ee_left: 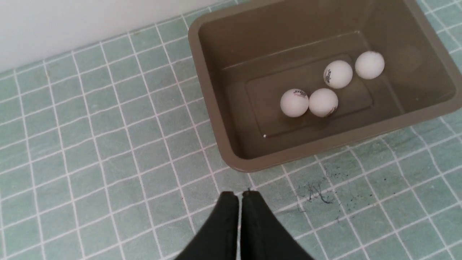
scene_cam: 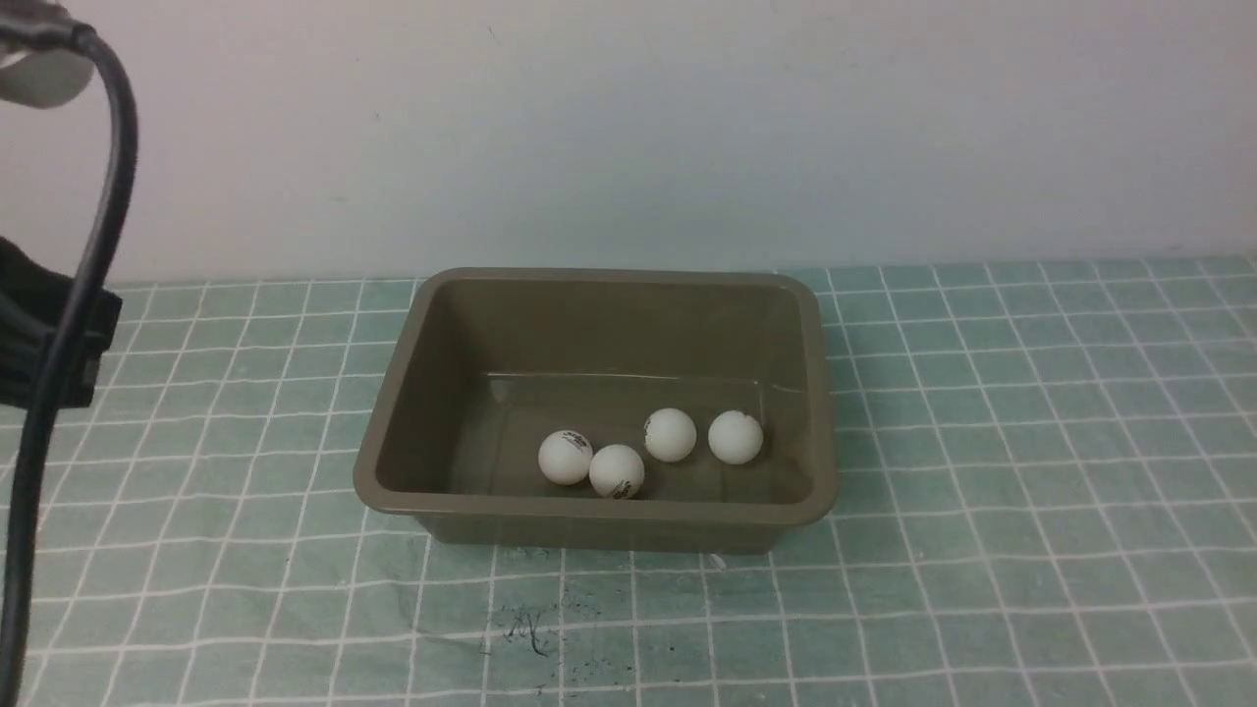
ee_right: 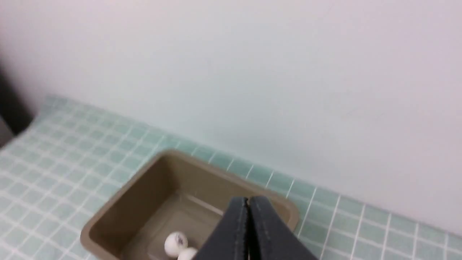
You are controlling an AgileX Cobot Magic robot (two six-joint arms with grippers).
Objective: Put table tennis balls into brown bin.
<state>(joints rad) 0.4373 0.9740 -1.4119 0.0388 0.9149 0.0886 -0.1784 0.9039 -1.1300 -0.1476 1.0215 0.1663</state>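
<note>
A black cable hangs at the far left. The left gripper hovers over the checked green cloth near the brown bin, jaws pressed together on nothing. All four table tennis balls lie on the bin's floor toward its near wall, two of them touching. The right gripper is held high with the bin below it, jaws likewise closed and empty

Lab bench: gridded mat, bare wall
</note>
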